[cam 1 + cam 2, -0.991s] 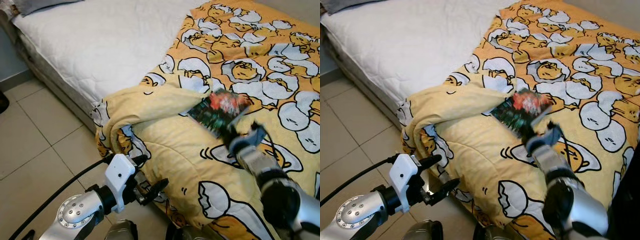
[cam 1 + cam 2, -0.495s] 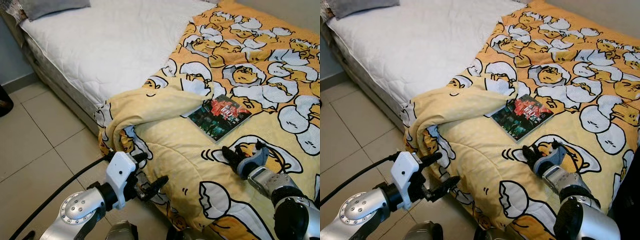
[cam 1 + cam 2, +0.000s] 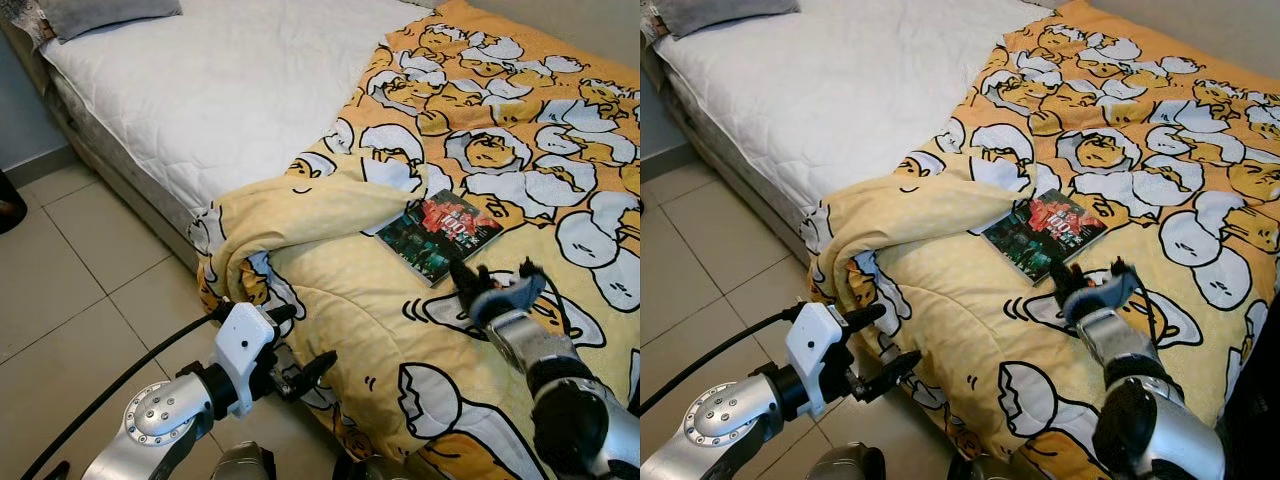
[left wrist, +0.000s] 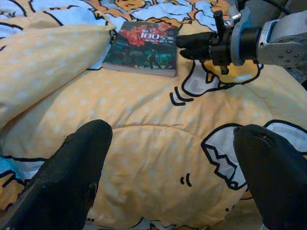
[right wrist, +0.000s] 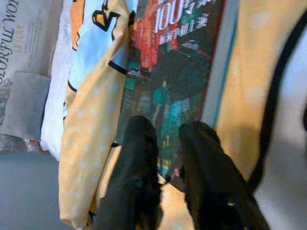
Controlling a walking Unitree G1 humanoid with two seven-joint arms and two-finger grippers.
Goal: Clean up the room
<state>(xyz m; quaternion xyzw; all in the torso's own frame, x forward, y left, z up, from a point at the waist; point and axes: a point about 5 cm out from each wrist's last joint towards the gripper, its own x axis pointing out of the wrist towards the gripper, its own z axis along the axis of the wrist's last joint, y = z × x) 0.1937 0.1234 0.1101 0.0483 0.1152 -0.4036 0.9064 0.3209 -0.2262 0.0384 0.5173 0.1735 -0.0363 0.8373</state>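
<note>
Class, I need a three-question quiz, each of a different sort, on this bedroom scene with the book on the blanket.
1. True or false: the book lies on the bare white mattress.
2. Which end effector is nearest the book? A) left B) right
3. Fill in: the left end effector hangs over the edge of the yellow ____.

Key
1. False; it lies on the blanket.
2. B; the right end effector is at the book's near edge, fingers slightly apart.
3. blanket

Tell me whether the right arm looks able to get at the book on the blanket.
Probably yes. The right end effector hangs right at the near edge of the book, which lies flat and uncovered on the yellow blanket, with nothing between them.
</note>
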